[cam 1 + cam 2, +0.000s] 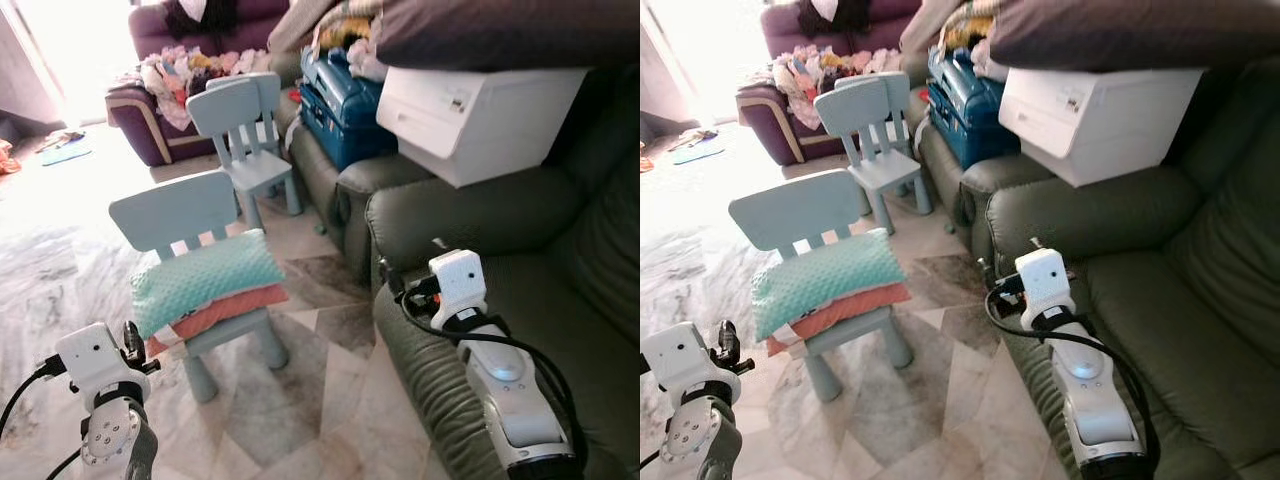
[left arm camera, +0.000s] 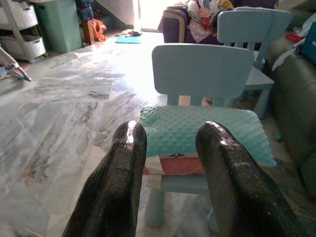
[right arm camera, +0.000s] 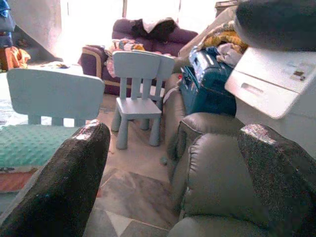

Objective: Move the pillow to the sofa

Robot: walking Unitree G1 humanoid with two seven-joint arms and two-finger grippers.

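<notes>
A teal dotted pillow (image 1: 205,278) lies on top of an orange cushion (image 1: 228,309) on the seat of a small light-blue chair (image 1: 172,212). My left gripper (image 2: 170,136) is low at the front left, short of the chair and pointing at the pillow; it is open with nothing between its fingers (image 2: 127,158). The right gripper (image 3: 175,133) hovers at the front edge of the dark green sofa (image 1: 545,300), to the right of the chair. It is open wide and holds nothing. The sofa seat beside the right arm is bare.
A second blue chair (image 1: 245,125) stands further back. A white box (image 1: 470,115) and a blue case (image 1: 340,105) sit on the sofa's far part, with dark bedding above. A purple armchair (image 1: 150,110) with clothes is at the back. Marble floor (image 1: 330,400) lies between chair and sofa.
</notes>
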